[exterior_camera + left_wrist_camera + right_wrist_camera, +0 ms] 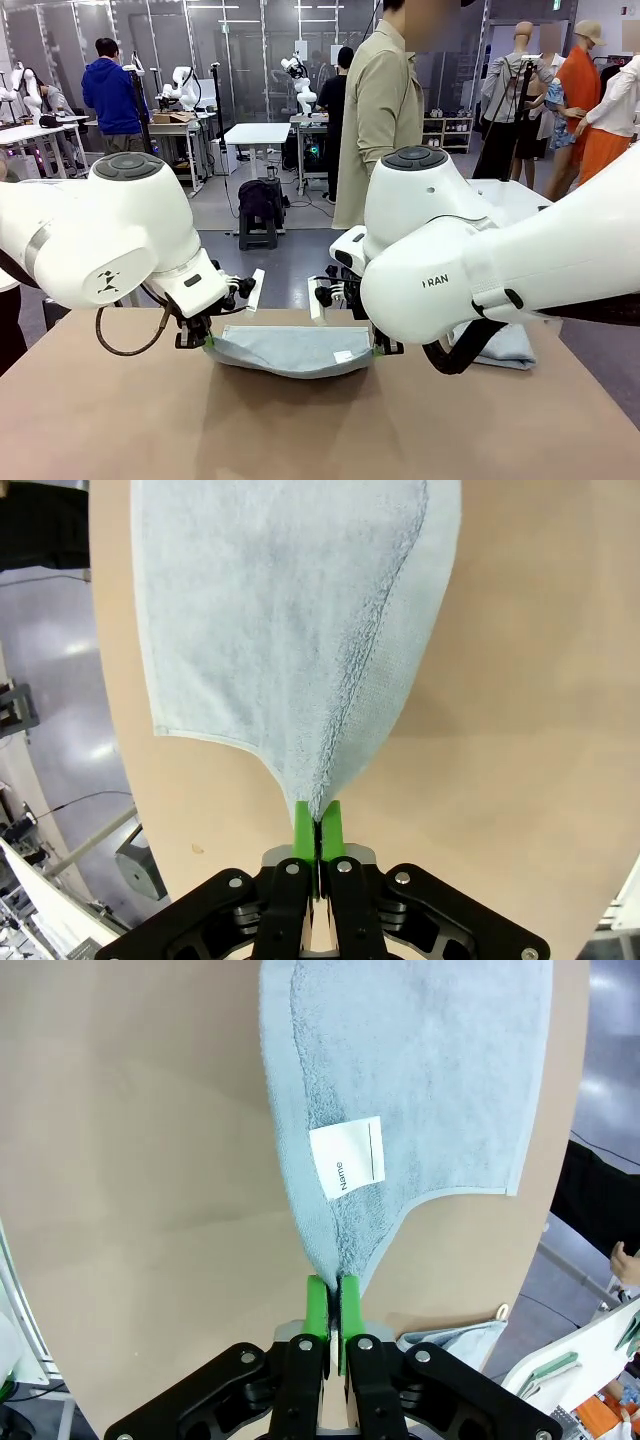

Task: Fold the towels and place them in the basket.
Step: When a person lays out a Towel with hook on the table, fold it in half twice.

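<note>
**Table** (300, 430): tan top, bare on the robot's side. This is the widest open room for drawing the cloth forward.

**Left gripper** (317, 815): green pads pressed together, pinching a gathered corner at one end of the towel (290, 350).

**Right gripper** (333, 1290): pads clamped the same way on the corner at the opposite end, just below a white label (346, 1157) printed "Name".

**Towel, light blue-grey terry:** slung between the two pinches, with both ends raised and the middle sagging a little above the table. The two-corner hold likely keeps one long edge taut so it can be carried over as a straight fold. The fold looks not yet made.

**Edges:** in both wrist views the towel's far hem lies just inside the table's far rim, so there is little margin on that side. Moving toward the robot is the safer direction.

**Further towels** (505, 345): a soft heap at the right, behind the right arm and close to its elbow. A wide swing may brush it.

**Person** (380, 110): stands beyond the far rim in a beige shirt.
</note>
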You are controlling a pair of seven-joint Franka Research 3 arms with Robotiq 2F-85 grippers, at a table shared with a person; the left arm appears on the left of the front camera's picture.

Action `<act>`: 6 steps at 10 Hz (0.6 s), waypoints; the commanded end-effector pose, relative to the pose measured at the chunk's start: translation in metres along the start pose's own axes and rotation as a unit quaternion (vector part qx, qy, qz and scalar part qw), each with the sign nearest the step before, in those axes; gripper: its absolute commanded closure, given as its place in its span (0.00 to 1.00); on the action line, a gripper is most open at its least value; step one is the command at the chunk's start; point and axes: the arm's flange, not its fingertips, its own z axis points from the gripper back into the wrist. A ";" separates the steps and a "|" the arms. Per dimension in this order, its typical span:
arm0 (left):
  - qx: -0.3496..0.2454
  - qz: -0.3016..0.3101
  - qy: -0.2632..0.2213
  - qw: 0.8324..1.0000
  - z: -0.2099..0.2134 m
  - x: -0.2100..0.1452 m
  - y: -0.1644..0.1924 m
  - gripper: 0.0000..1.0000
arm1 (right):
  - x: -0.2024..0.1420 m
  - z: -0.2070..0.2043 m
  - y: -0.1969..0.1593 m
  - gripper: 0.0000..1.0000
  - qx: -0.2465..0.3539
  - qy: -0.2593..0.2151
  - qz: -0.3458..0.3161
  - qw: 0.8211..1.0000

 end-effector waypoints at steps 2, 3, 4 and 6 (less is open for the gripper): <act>0.001 0.001 -0.003 1.000 0.000 -0.002 0.002 0.97 | -0.001 0.000 0.000 0.94 0.000 0.000 -0.001 1.000; 0.001 0.001 -0.003 1.000 0.000 -0.002 0.002 0.97 | -0.001 0.000 0.000 0.94 0.000 0.000 -0.001 1.000; 0.001 0.001 -0.003 1.000 0.000 -0.002 0.002 0.97 | -0.001 0.000 0.000 0.94 0.000 0.000 -0.001 1.000; 0.000 0.001 0.000 1.000 -0.001 -0.001 0.000 0.97 | 0.000 0.000 0.000 0.94 0.000 0.000 0.000 1.000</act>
